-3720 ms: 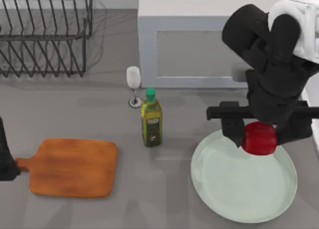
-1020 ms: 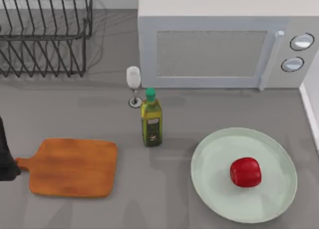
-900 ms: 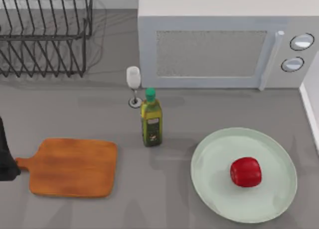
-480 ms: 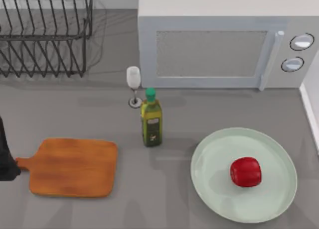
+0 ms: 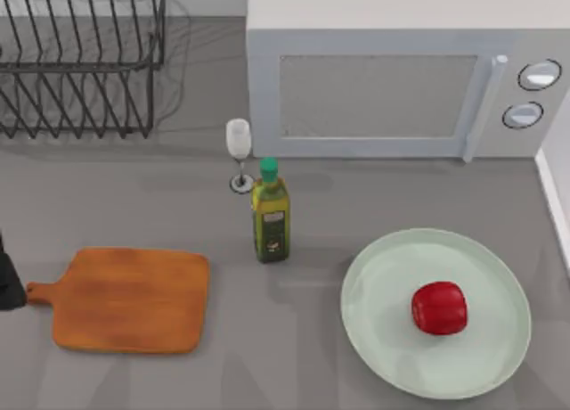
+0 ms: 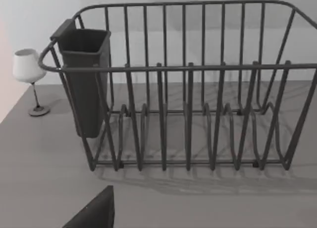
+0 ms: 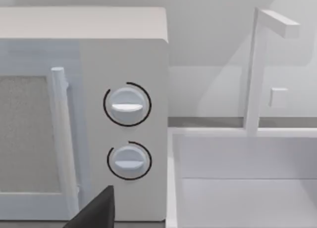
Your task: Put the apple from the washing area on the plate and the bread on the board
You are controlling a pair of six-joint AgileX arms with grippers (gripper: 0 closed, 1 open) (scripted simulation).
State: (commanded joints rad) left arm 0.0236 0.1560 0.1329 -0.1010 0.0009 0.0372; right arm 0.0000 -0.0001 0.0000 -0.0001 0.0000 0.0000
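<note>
We take the oil bottle [image 5: 270,216] as our landmark: it stands upright mid-desk with a green cap and a label whose writing we cannot read. One wine glass [image 5: 239,151] stands just behind it, toward the microwave [image 5: 392,71]. The microwave carries two round knobs [image 7: 127,105], one above the other, with no readable markings, beside a vertical door handle.

To the right of the bottle and nearer the front lies one plate [image 5: 383,339], and one apple [image 5: 439,307] rests on it, right of the plate's centre. To the left of the bottle, well apart, one board [image 5: 129,299] lies flat on the desk [image 5: 294,365] with its handle pointing away from the bottle; nothing sits on it. One wire dish rack [image 6: 188,89] stands far back and left of the bottle, with a dark cutlery cup [image 6: 86,79] hung at one corner.

Our left arm [image 5: 9,281] sits at the desk's left edge, just beside the board's handle; we cannot tell whether its hand is apart or together. The right wrist view faces the microwave's knobs and a white sink [image 7: 247,178] with a tap.
</note>
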